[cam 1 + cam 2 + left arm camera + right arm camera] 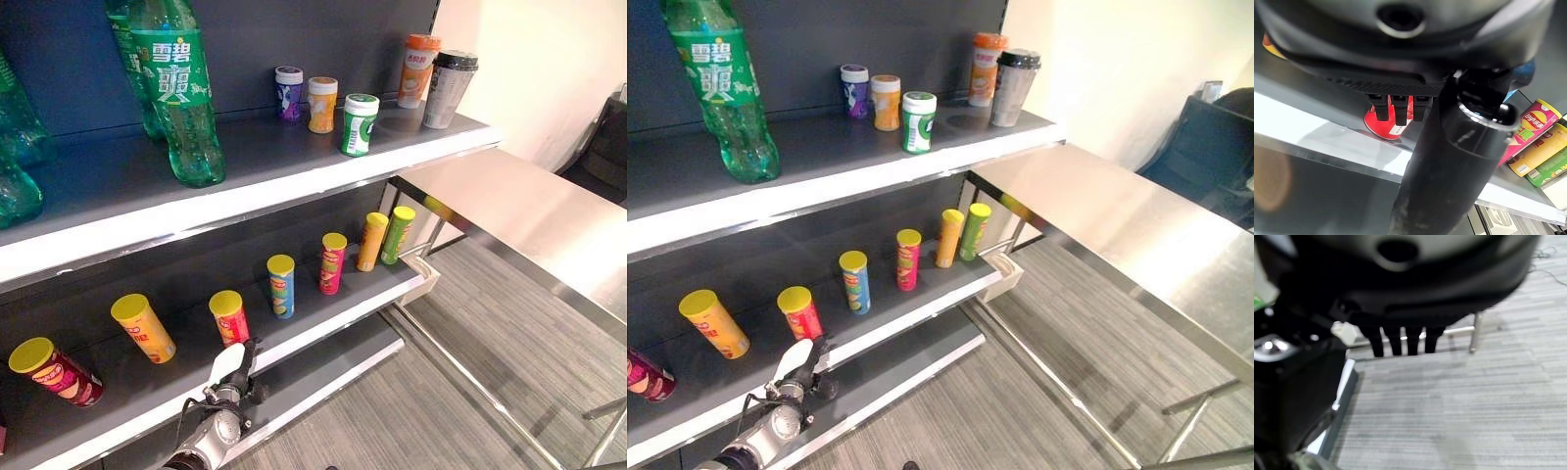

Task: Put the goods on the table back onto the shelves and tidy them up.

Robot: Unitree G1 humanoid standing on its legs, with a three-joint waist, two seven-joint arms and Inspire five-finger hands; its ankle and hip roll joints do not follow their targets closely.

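Several chip cans stand in a row on the lower shelf (323, 313): yellow (144, 328), red (230, 318), blue (282, 286), pink (333, 262), orange (371, 241) and green (397, 235). A dark red can (54, 370) stands upright at the far left. My left hand (230, 374) is open just in front of the red can (1386, 127), its straight fingers (1396, 107) pointing at the can; whether they touch it I cannot tell. In the right wrist view, my right hand (1400, 289) hangs open over the carpet with nothing in it.
The upper shelf (294, 186) carries green bottles (181, 88), three small cans (322, 105) and two cups (436, 83). A bare steel table (529, 215) stands to the right of the shelves, over grey carpet (441, 392).
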